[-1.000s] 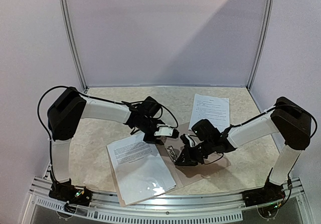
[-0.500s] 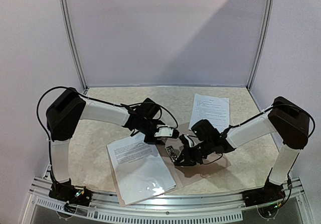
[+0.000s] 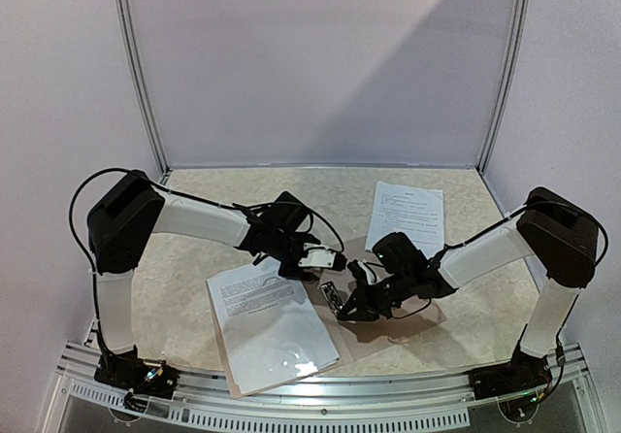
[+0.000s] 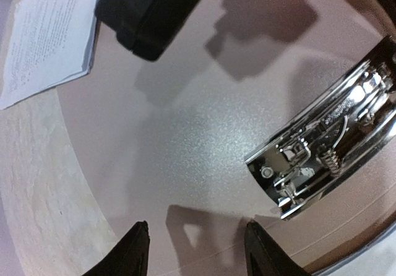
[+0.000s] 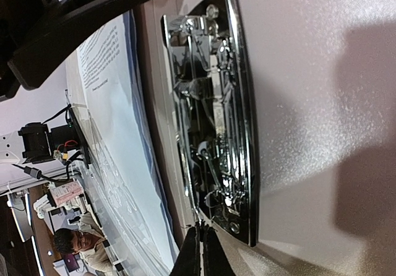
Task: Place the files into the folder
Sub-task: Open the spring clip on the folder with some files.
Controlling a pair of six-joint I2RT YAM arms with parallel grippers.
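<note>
Hovering low over the open folder [image 3: 388,344], the left gripper [image 3: 328,256] holds its fingers [image 4: 137,251] apart with nothing between them; the wrist view shows the folder's bare tan inner face in the gap. Opposite it, the right gripper [image 3: 347,307] has its fingertips pressed together at one end of the shiny metal clip [image 3: 335,293], which is fixed along the folder's middle fold. Whether they touch the clip or stop just beside it cannot be told.

The folder lies flat on the speckled counter [image 3: 184,268] near the arms' bases. Its left half is covered by a glossy clear sleeve [image 3: 281,341], and a printed page [image 3: 254,292] shows at the sleeve's far end; whether it lies under the plastic or on top of it is unclear. One of the files [image 3: 406,215], a white sheet dense with black text, rests on the counter beyond the folder's right half, outside the folder and apart from both grippers.
</note>
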